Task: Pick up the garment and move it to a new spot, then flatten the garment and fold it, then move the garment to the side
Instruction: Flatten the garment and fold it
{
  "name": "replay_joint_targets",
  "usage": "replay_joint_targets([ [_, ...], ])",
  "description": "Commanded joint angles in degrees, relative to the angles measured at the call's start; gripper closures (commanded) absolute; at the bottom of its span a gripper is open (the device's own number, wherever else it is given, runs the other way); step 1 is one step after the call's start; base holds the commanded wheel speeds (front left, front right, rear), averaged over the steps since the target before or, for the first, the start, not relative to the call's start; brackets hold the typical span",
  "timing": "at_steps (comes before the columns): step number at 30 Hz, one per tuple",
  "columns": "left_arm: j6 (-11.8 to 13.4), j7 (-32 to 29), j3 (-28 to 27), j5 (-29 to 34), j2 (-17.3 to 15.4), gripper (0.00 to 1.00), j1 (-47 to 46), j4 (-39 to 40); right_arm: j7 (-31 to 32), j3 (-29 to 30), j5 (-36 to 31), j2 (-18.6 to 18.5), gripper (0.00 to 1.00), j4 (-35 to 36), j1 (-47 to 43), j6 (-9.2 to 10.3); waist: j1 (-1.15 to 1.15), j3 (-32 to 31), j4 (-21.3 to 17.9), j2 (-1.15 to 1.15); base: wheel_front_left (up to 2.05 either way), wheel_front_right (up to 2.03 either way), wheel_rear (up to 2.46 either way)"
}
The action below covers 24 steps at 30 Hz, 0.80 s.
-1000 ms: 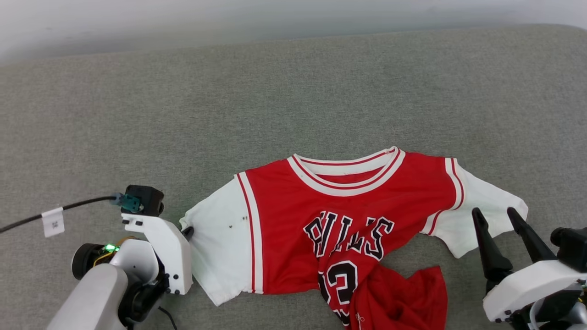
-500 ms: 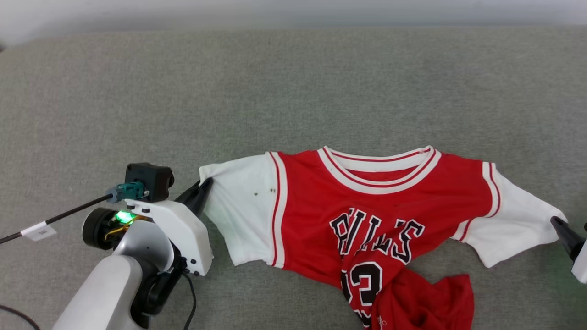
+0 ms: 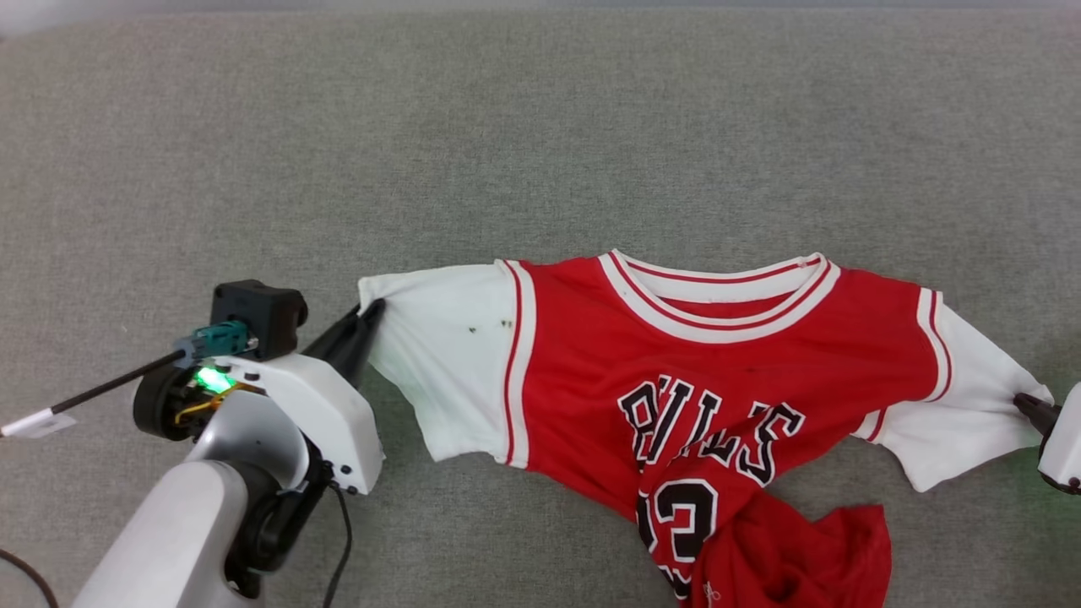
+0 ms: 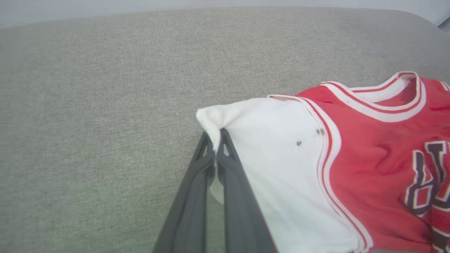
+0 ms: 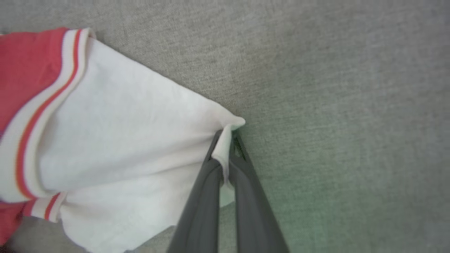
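The garment (image 3: 718,355) lies spread, its red hem bunched nearest. The left end effector (image 3: 372,314) is closed on one white sleeve's corner, the right end effector (image 3: 1026,405) closed on the other's. Beyond the collar, the grey fabric surface (image 3: 540,127) lies open.

In the head view the lower part of the garment (image 3: 718,355) is crumpled over itself and runs out of the bottom edge, so its hem cannot be seen; the fold covers part of the black lettering and of the number. The right hand (image 3: 1030,405) is cut by the right edge, with just a dark tip and a bit of white casing inside. The dark spots (image 3: 505,322) on the white sleeve are too small to say what they are. In the left wrist view the right edge cuts the lettering, and the sleeve corner is pinched between the fingers (image 4: 233,182) of the left hand (image 4: 214,133). The right wrist view is a little blurred
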State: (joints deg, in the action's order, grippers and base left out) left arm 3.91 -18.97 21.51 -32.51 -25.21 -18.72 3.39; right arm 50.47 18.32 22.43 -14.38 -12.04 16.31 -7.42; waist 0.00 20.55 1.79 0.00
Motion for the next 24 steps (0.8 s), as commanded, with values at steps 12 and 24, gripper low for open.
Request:
replay_joint_targets([
  [12, 2.6, 4.0, -6.2, 3.1, -5.3, 1.00, -5.4, 0.7, -3.5, -3.2, -3.9, -2.7, 1.00, 9.6, 6.3, -0.05, 0.00, -7.7, -2.6, 0.00, 0.00, 0.00, 0.00],
  [24, -0.3, 10.4, -10.4, 3.2, -5.6, 1.00, -26.1, -10.6, -9.9, -7.4, -7.3, -5.7, 1.00, 6.0, 27.1, -0.03, 0.00, -6.8, -3.6, 0.00, 0.00, 0.00, 0.00],
])
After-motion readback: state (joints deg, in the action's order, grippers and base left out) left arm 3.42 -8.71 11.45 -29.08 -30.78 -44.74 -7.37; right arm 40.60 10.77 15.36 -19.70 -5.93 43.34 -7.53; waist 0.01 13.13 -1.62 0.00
